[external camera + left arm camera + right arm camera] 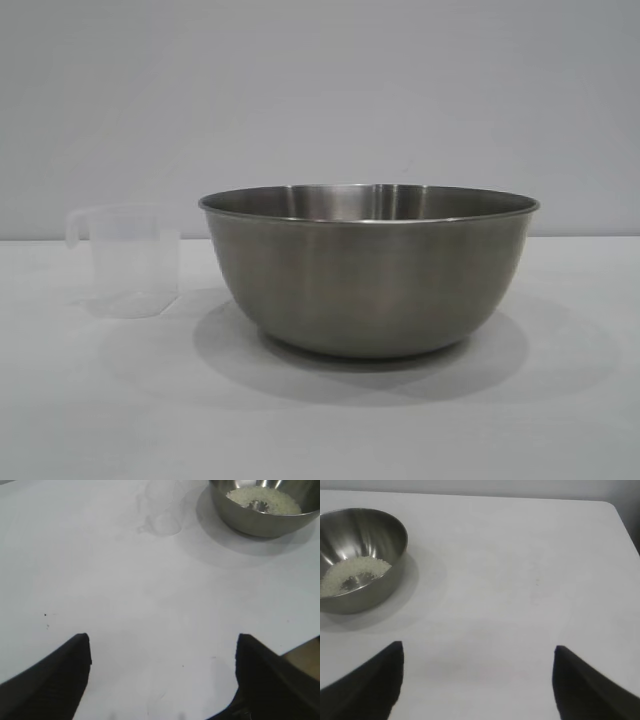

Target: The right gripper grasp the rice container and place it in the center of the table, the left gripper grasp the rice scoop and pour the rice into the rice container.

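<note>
The rice (265,499) sits in the rice container (368,270). The rice scoop (125,262) stands empty beside it. Both end effectors, the left end effector (162,672) and the right end effector (477,680), are spread apart, holding nothing.

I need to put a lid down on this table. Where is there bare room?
Bare table spreads beyond the rice container on the side away from the rice scoop, and between both open grippers and the container. It is tightest between scoop and container.

Exterior camera sits low, level with the tabletop (80,420), close before the steel bowl (370,270). Both wrist cameras look obliquely down from opposite sides, farther back, sharing that bowl and its rice (352,572).
</note>
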